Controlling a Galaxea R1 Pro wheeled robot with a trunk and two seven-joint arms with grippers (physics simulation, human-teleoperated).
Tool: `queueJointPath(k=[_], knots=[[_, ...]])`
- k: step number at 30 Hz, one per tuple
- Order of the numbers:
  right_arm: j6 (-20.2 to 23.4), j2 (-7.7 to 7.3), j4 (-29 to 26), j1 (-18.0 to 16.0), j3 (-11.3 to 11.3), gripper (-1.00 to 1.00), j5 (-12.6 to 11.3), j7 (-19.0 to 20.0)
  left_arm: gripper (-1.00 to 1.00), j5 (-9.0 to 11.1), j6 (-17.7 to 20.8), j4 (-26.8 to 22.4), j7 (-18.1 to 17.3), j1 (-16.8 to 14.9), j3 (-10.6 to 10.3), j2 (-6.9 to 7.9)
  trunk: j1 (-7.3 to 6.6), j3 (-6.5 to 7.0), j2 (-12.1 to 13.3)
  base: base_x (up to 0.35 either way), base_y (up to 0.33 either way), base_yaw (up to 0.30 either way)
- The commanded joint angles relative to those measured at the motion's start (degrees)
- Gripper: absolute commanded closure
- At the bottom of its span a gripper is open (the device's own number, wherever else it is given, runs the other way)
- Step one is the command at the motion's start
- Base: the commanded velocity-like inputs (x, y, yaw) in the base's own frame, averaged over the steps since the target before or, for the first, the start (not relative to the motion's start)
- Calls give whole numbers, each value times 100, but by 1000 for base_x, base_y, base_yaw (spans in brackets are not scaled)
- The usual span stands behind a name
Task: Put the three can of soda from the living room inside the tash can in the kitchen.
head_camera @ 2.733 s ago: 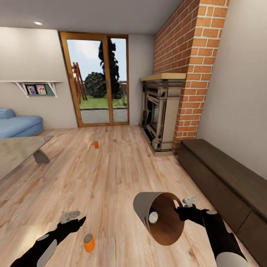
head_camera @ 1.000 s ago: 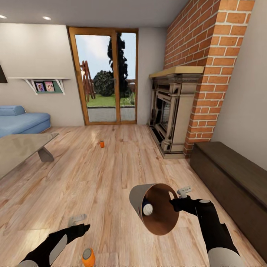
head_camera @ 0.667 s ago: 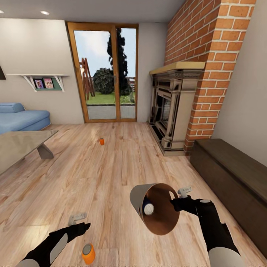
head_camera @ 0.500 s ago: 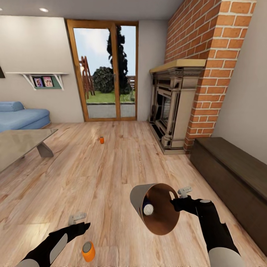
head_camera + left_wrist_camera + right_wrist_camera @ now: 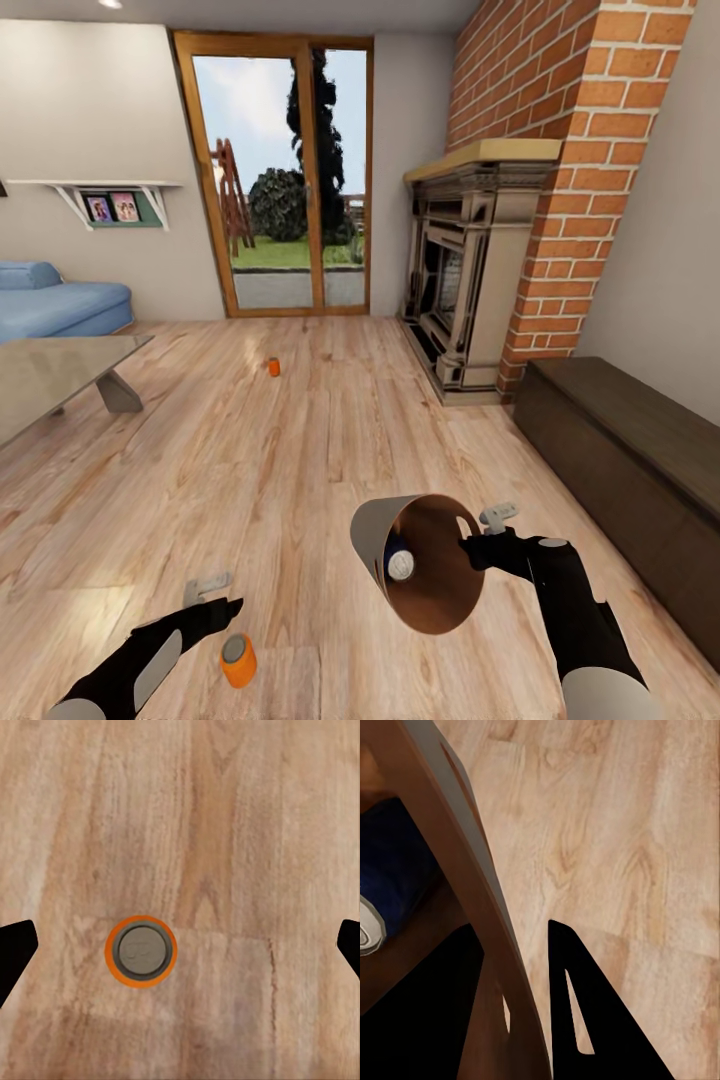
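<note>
An upright orange soda can [image 5: 140, 951] with a grey top stands on the floor well below the left gripper's [image 5: 215, 596] parted jaws. The right gripper [image 5: 478, 546] clamps the pale grey, brown-lined round bin [image 5: 375, 537] by its rim. Three cans show: one inside the bin, two on the floor.

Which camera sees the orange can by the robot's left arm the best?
The left wrist view: the near can of soda stands upright on the wood floor, seen straight down onto its grey top, well below the open left pincer tips. The head view shows it small, at the picture's lower edge.
</note>
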Motion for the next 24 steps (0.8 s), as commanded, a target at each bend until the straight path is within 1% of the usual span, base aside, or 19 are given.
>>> queueJointPath(k=[1, 11, 20, 24], knots=[[27, 0, -4, -3, 0, 100, -89, 31, -100, 0, -1, 0, 0, -1, 3, 0, 22, -27, -42, 0, 0, 0], [33, -1, -4, -3, 0, 100, -88, 31, -100, 1, -4, 0, -7, -1, 32, 0, 241, -297, -443, 0, 0, 0], [32, 6, -4, -3, 7, 100, -88, 31, -100, 1, -4, -8, -8, 3, 11, 0, 241, -378, -443, 7, 0, 0], [28, 7, -4, -3, 19, 100, -88, 31, -100, -2, 3, -8, -8, 4, 13, 0, 241, -415, -443, 181, 0, 0]])
